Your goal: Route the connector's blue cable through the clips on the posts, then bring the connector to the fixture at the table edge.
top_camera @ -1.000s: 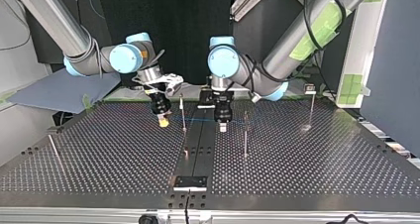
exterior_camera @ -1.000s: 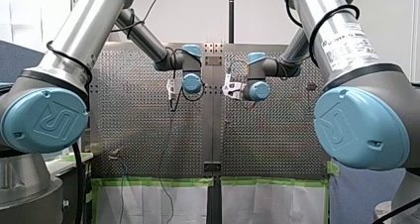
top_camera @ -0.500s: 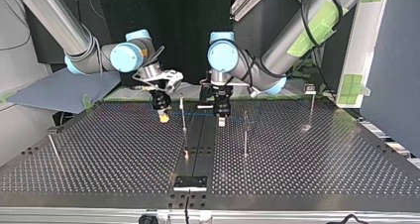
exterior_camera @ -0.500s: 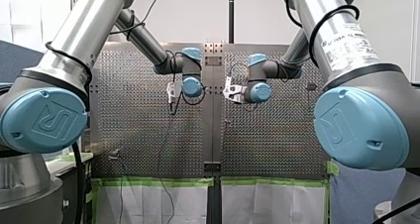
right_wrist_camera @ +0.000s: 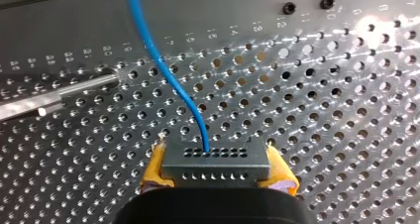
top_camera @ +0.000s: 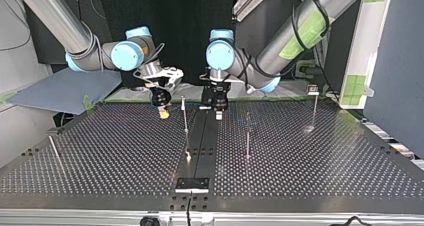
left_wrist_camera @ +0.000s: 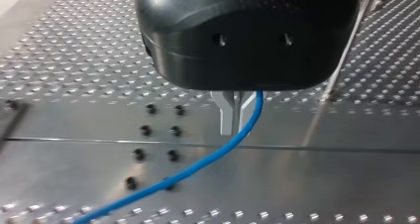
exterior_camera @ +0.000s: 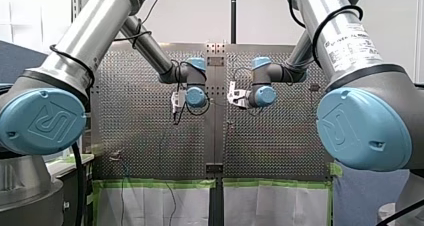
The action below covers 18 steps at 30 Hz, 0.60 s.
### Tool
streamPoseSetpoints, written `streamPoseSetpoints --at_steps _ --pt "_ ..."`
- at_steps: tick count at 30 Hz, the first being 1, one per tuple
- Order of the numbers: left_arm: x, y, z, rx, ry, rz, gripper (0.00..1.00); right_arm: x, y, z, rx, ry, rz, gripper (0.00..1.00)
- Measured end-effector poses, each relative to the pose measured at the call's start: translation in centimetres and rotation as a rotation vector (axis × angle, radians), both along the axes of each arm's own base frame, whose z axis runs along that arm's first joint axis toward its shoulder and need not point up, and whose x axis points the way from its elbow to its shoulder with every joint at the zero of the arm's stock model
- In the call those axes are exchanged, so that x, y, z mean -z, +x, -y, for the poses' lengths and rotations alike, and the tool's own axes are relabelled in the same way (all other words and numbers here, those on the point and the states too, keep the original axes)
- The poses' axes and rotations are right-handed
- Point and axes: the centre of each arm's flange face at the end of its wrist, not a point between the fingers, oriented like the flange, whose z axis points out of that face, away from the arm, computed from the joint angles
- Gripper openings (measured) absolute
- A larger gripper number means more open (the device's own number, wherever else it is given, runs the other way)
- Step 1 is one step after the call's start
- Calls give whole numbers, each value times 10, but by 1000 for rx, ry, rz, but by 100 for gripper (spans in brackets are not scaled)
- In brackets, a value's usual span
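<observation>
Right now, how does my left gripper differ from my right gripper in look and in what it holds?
My left gripper has thin bare metal jaws; my right gripper has yellow pads. The left jaws stand close together with the blue cable running just beside them, and a pinch is not clear; the right jaws clamp the grey connector. Both point down at the perforated table, and the same cable runs by both.
</observation>
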Motion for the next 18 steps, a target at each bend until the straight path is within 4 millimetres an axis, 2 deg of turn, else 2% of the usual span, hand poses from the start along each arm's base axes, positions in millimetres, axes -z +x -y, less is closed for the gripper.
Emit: streamPoseSetpoints --at_steps 6,18 --pt "21 -7 8 12 14 -22 0 6 -3 -4 7 14 -30 0" --pt "40 -19 7 20 21 -32 0 23 -11 -15 17 39 -56 0"
